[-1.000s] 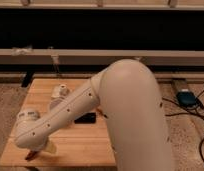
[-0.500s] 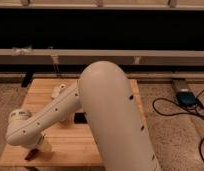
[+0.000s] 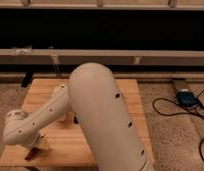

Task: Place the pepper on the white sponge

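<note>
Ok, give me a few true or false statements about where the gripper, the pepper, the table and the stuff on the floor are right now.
1. The gripper is low over the wooden table's front corner, on the picture's left side. True.
2. The pepper lies by the table's right edge. False: a dark red shape, apparently the pepper, is right at the gripper.
3. A blue device lies on the floor to the right of the table. True.
4. The table is made of glass. False: it is wood.
</note>
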`<state>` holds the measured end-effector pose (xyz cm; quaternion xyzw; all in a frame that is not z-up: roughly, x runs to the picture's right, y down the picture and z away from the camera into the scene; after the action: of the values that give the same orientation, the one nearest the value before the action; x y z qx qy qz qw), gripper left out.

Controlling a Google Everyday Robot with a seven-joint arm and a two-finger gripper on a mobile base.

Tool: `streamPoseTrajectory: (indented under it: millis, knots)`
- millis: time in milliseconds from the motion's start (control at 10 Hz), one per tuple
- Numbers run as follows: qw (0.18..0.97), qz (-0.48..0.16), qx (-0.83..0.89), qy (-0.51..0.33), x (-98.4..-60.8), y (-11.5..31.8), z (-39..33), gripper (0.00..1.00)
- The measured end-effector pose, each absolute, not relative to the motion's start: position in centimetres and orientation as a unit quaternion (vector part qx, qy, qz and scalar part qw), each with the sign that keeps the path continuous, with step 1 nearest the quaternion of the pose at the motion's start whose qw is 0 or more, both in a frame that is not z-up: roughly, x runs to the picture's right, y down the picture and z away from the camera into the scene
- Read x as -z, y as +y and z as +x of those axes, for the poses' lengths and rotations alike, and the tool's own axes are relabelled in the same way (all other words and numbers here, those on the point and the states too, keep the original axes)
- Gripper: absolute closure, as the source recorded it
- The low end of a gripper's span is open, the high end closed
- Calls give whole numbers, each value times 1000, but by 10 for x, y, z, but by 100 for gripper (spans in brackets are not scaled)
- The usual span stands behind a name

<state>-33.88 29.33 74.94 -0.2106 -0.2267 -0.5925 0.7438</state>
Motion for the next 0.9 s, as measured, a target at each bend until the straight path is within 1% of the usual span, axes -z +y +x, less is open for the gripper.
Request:
streamPoseTrajectory:
  millis: [200, 300, 400, 500, 600, 900]
  knots:
    - [746, -210, 590, -224, -751, 290, -336, 63]
    - [748, -209, 589, -224, -751, 287, -334, 72]
    - [750, -205, 587, -226, -745, 281, -331, 84]
    - [750, -199, 587, -229, -738, 274, -328, 92]
    - [749, -194, 589, -233, -730, 267, -325, 96]
    - [733, -179, 605, -253, -695, 235, -317, 97]
